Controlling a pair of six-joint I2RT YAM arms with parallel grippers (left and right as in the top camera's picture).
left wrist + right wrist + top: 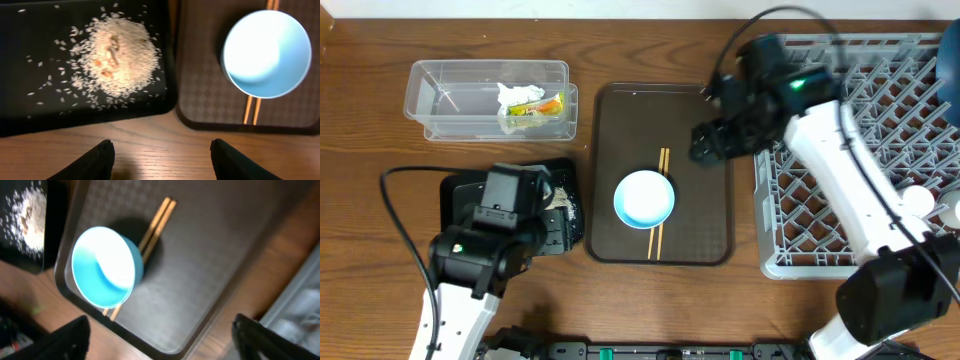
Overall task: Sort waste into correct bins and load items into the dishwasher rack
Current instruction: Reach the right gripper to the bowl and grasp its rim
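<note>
We find the waste sorting to all appearances complete: the crumpled tissue (515,95) and the snack wrapper (546,106) lie inside the clear tub (430,85) at the far left of the wooden surface (620,40). The rice crumbs (117,55) sit heaped on the black tray (30,115) at the near left, with loose grains scattered around the heap. The rack (820,268) on the right holds at least one white cup (918,200). A blue shape at its far right corner may be the plate, but it is cut by the frame edge and we cannot confirm it. On the brown serving tray (705,220) in the middle, the light-blue bowl (644,198) stands upright and empty, resting directly on top of the chopsticks (664,160), whose ends show beyond it on the far and near sides. The left fingers (95,162) are spread wide and hold nothing; they hang over bare wood just near of the black tray. The right fingers (70,340) are likewise wide apart and empty, with the arm poised over the far right part of the serving tray, between bowl and rack. We judge the step in hand to be loading the bowl. The next move calls for the right arm to come down on the bowl's rim, close on it, lift it clear and set it among the rack's pegs. The chopsticks are pinned beneath the bowl and must wait until it is gone, and a careless lift could drag or roll them.
</note>
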